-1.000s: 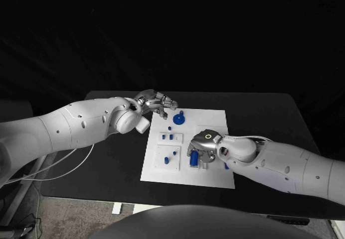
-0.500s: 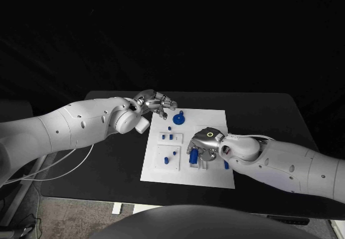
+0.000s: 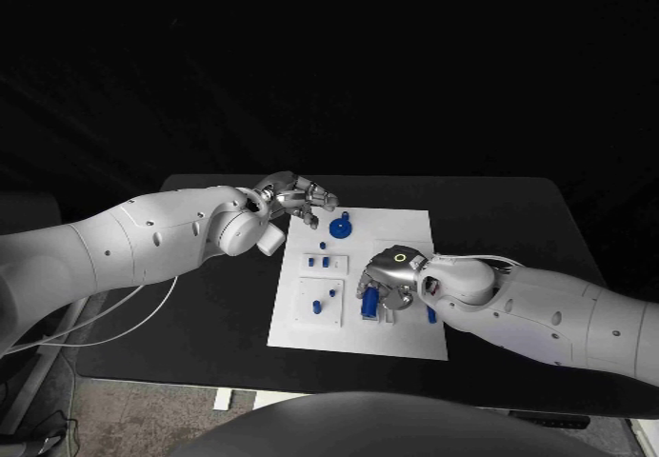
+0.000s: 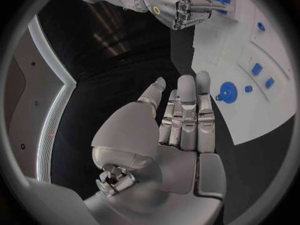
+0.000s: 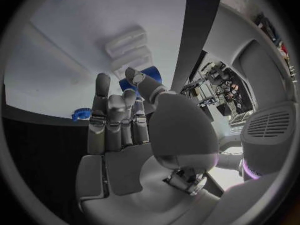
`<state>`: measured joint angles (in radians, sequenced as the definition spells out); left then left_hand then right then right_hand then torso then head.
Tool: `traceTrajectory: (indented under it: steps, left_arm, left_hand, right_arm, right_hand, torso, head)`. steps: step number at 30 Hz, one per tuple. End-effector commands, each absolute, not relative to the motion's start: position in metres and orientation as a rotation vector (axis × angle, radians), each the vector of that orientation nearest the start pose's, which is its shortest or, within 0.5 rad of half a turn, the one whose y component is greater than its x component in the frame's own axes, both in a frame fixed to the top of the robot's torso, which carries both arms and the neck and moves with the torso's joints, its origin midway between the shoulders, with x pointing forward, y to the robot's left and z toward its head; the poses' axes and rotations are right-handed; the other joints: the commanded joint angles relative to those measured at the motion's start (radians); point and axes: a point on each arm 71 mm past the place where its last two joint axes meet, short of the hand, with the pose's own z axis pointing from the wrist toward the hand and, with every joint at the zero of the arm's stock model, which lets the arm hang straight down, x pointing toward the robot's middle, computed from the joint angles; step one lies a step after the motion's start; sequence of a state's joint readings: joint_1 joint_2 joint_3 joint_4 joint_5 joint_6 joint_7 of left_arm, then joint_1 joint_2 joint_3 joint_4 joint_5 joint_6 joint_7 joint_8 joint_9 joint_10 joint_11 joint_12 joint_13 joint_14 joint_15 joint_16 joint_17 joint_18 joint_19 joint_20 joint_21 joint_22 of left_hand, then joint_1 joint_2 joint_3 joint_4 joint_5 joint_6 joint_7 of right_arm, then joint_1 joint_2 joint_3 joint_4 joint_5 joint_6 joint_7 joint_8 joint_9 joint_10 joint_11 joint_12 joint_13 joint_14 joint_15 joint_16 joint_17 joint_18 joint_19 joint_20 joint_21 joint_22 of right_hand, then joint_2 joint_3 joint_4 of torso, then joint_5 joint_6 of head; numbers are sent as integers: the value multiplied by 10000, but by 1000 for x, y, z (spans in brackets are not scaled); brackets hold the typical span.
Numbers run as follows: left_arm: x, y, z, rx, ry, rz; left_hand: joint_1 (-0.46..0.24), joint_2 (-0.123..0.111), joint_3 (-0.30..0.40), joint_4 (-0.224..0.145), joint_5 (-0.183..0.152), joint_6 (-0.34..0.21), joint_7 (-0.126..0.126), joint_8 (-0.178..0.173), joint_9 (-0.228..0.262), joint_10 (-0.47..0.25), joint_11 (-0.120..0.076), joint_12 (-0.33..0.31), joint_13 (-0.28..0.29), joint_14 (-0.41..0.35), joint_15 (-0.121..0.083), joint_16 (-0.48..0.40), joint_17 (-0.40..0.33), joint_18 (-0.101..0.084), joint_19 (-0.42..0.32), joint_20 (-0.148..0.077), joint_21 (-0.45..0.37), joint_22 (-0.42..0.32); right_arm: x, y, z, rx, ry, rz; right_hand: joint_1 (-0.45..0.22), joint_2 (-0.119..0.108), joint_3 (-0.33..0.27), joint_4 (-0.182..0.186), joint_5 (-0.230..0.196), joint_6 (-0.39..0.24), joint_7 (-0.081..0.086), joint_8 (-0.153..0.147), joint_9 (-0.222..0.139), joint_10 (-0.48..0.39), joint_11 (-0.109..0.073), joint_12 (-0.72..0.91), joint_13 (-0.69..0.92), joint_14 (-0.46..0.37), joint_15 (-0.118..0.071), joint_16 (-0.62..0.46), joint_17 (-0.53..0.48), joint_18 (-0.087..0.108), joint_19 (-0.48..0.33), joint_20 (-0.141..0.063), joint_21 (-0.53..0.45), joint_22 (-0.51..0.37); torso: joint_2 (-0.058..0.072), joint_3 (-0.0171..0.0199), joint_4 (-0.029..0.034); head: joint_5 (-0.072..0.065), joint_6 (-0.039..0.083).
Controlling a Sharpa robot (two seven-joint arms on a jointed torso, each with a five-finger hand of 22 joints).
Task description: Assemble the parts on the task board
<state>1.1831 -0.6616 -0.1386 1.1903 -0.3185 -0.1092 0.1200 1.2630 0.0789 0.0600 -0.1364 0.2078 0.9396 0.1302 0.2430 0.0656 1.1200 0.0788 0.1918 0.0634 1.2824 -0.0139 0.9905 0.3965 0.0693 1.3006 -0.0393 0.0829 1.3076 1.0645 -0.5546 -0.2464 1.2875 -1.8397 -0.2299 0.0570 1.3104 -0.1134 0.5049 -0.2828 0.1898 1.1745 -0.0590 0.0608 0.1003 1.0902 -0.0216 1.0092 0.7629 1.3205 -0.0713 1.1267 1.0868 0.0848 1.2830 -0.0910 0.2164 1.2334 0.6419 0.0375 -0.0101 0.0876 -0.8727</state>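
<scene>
Task board (image 3: 412,238) without readable writing

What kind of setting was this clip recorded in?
Probably a robotics lab test bench. A plain black table carries only a white rectangular task board with small blue parts. The surroundings are dark, and the right wrist view shows cluttered equipment at the room's edge.

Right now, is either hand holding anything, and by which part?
Left hand: nothing held. Right hand sits over a blue part on the task board; a hold cannot be told.
</scene>
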Motion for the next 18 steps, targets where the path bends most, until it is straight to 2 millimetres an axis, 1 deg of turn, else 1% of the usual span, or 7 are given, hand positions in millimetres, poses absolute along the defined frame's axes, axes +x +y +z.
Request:
traceTrajectory:
  steps: [1, 8, 18]
  left_arm:
    - [520, 202, -255, -8789, 19133, -12358]
    - [521, 202, -255, -8786, 19134, -12357]
    - [521, 202, -255, -8779, 19144, -12367]
  left_hand:
    - [-26, -88, -11, 73, -31, -74, -4, -5, 14, -54, 12, 49, 0, -12, 22, -41, -3, 120, -12, 52, -57, 56]
    - [-26, -88, -11, 73, -31, -74, -4, -5, 14, -54, 12, 49, 0, -12, 22, -41, -3, 120, -12, 52, -57, 56]
    - [-26, -88, -11, 73, -31, -74, -4, -5, 14, -54, 12, 49, 0, -12, 22, -41, -3, 120, -12, 52, -57, 56]
  right_arm:
    - [431, -107, -334, -8575, 18459, 6813]
    - [433, -109, -338, -8584, 18594, 6702]
    - [431, -109, -343, -8620, 18784, 6656]
  right_hand:
    - [-22, 67, -51, -3, 50, 1261, 1222, 27, -1, -68, 30, 10, 8, -76, 30, -35, -14, 146, 24, 59, -65, 14]
    - [-15, 87, -91, -7, 34, 1246, 1224, 29, 1, -82, 35, 5, 14, -99, 36, -48, -30, 147, 29, 68, -122, 53]
    - [-8, 99, -125, -9, 0, 1144, 1223, 24, -18, -172, 39, -44, 2, -232, 50, -177, -158, 129, -38, 89, -225, 130]
  torso:
    - [8, 5, 28]
    - [6, 2, 8]
    - [5, -6, 28]
  head:
    - [-15, 1]
    - [-28, 1]
    - [-31, 1]
